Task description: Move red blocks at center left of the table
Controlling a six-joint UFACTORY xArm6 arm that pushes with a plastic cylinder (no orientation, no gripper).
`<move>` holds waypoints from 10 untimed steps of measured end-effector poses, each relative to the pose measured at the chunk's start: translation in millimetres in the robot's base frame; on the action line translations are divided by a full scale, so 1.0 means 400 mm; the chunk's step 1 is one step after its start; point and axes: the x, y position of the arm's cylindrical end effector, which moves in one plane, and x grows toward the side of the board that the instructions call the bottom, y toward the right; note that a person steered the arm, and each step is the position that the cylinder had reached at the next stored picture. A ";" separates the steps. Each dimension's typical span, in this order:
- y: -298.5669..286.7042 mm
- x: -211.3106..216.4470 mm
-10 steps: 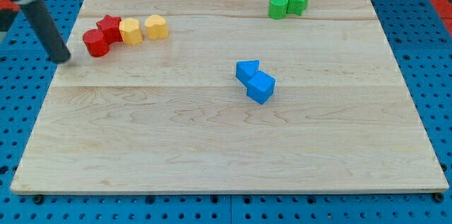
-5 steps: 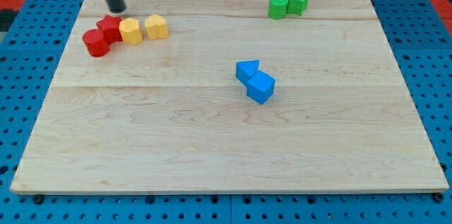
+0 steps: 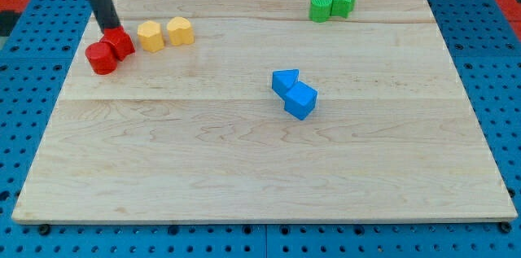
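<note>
Two red blocks sit at the upper left of the wooden board: a red cylinder (image 3: 102, 59) and a red star-shaped block (image 3: 120, 43), touching each other. My tip (image 3: 110, 28) is at the upper edge of the star-shaped block, touching it. Two yellow blocks (image 3: 150, 36) (image 3: 180, 31) lie just to the right of the red pair, with a small gap between the star block and the nearer yellow one.
Two blue blocks (image 3: 294, 91) touch near the board's centre. Two green blocks (image 3: 332, 3) sit together at the top right. The wooden board (image 3: 260, 177) lies on a blue pegboard.
My tip moved from the board's left edge to above the red blocks, then down-left onto the star block. The red pair slid left and slightly down, away from the yellow blocks.
</note>
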 end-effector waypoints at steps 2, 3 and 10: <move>-0.040 0.039; -0.042 -0.054; 0.003 0.018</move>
